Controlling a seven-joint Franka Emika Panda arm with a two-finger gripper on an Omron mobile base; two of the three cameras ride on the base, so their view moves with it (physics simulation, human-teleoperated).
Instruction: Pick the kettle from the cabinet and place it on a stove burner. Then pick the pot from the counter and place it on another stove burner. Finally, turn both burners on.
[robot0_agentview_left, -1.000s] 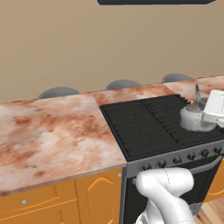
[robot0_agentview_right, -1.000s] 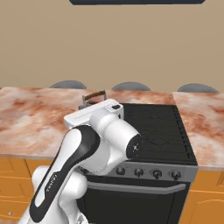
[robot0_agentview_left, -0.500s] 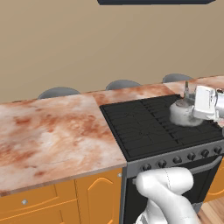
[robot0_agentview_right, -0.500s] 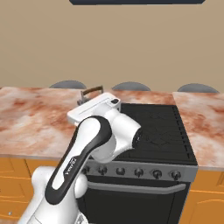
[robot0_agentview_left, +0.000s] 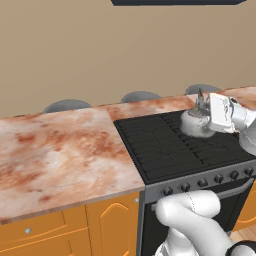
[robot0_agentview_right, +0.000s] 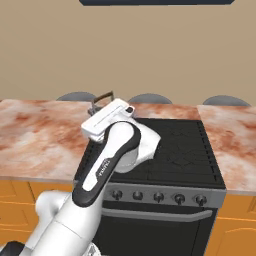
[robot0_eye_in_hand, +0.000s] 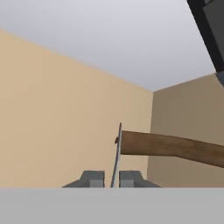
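Observation:
The small silver kettle (robot0_agentview_left: 195, 124) sits low over the back right part of the black stove (robot0_agentview_left: 165, 145), and I cannot tell whether it touches the grate. My gripper (robot0_agentview_left: 202, 106) is shut on its upright loop handle from the right. In the hand view my gripper (robot0_eye_in_hand: 110, 179) pinches the thin metal strip of the handle, with the handle's brown wooden bar (robot0_eye_in_hand: 170, 146) above. From the right base view my arm covers the kettle's body and just the kettle's handle (robot0_agentview_right: 103, 96) pokes out. The pot is out of view.
Marbled reddish counter (robot0_agentview_left: 60, 155) runs left of the stove, with more counter (robot0_agentview_right: 227, 145) on the right. A row of knobs (robot0_agentview_right: 157, 196) lines the stove front. Grey rounded seat backs (robot0_agentview_left: 67, 105) stand behind the counter. A dark hood (robot0_agentview_left: 175, 2) hangs overhead.
My hand has carried the kettle leftward and a little farther back over the stove. The gripper has stayed shut on the handle.

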